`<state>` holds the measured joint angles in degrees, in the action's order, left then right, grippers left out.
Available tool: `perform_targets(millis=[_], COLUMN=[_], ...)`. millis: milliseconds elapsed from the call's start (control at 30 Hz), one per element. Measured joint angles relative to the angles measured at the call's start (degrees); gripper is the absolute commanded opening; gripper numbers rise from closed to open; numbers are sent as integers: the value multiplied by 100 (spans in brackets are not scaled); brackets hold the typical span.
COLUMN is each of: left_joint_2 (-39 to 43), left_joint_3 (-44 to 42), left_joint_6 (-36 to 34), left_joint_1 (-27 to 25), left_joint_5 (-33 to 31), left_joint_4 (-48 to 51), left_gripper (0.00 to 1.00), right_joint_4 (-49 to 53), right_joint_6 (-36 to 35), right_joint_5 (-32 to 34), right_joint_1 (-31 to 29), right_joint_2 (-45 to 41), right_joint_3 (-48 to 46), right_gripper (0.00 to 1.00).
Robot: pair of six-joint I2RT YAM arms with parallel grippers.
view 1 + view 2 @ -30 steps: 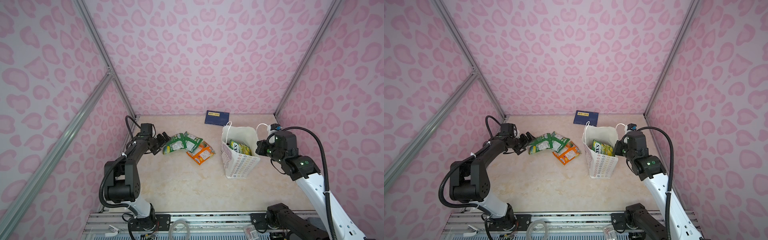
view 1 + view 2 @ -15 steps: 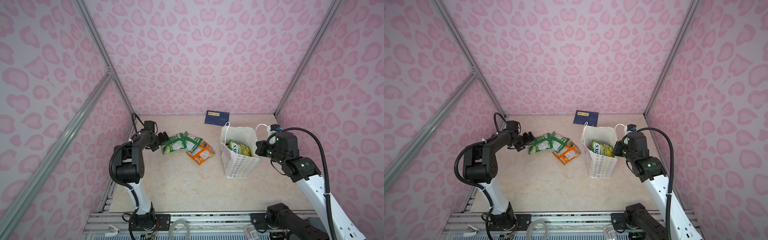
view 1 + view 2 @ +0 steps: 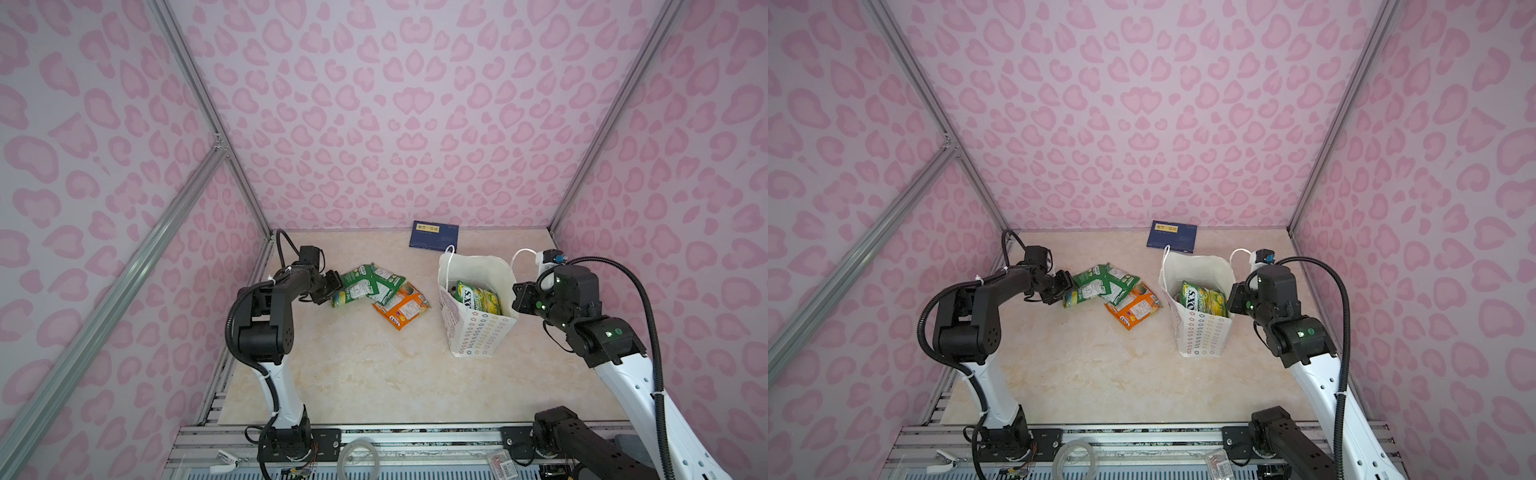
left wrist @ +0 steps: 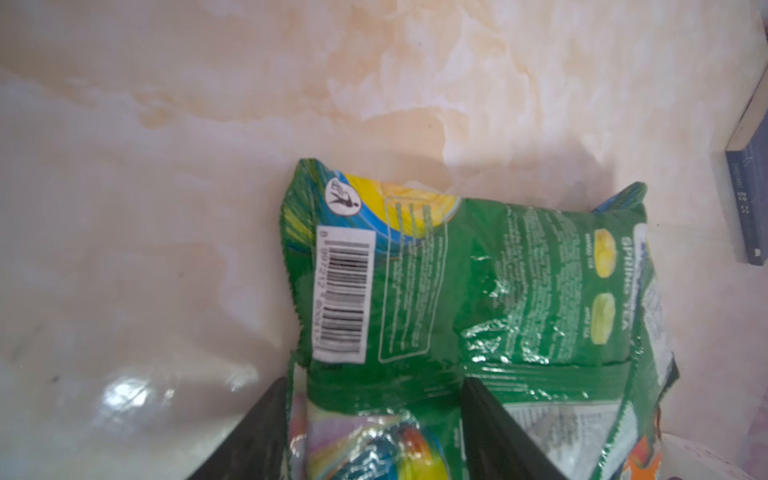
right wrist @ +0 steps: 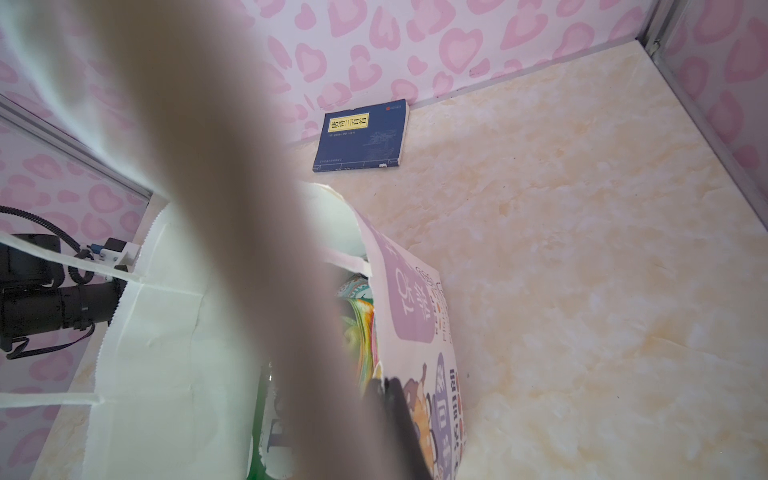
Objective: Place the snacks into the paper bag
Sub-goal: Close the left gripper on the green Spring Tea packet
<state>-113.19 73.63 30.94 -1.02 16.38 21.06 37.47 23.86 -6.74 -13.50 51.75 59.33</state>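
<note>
Now the left gripper (image 3: pixel 332 287) sits low on the table (image 3: pixel 374 374), at the 9 o'clock end of the snacks (image 3: pixel 374 291) still lying out. Its two dark fingers (image 4: pixel 494 428) are partly open, with a strip of the green snack (image 4: pixel 457 291) between them. You cannot tell if they press it.

An orange snack (image 3: pixel 401 307) lies at 4 o'clock from the green ones, touching them.

The paper bag (image 3: pixel 478 332) stands upright at 3 o'clock on the table. A yellow-green snack (image 3: pixel 478 297) pokes up inside it.

The right gripper (image 3: pixel 517 300) is pinched tight on the bag's rim, on its 3 o'clock side.

A blue book (image 3: pixel 433 236) lies at 12 o'clock, by the back wall.
</note>
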Motion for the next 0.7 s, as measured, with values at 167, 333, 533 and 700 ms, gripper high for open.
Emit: perform_targets(millis=[167,333,533,700], left_joint_2=[-24,-22,136,507], left_joint_3=[26,37,-96,-245], left_joint_6=[98,208,398,601], left_joint_1=[-144,-291,-459,-468], left_joint_5=[-74,-140,26,129], left_joint_4=[52,210,254,339], left_gripper=[51,39,14,6], right_joint_4=[9,20,31,57], right_joint_6=[55,57,61,61], right_joint_5=[-48,-76,-120,-122], right_joint_1=[0,0,0,2], right_joint_2=[-2,-55,-57,-92], right_joint_3=[9,11,9,2], right_gripper=[0,0,0,0])
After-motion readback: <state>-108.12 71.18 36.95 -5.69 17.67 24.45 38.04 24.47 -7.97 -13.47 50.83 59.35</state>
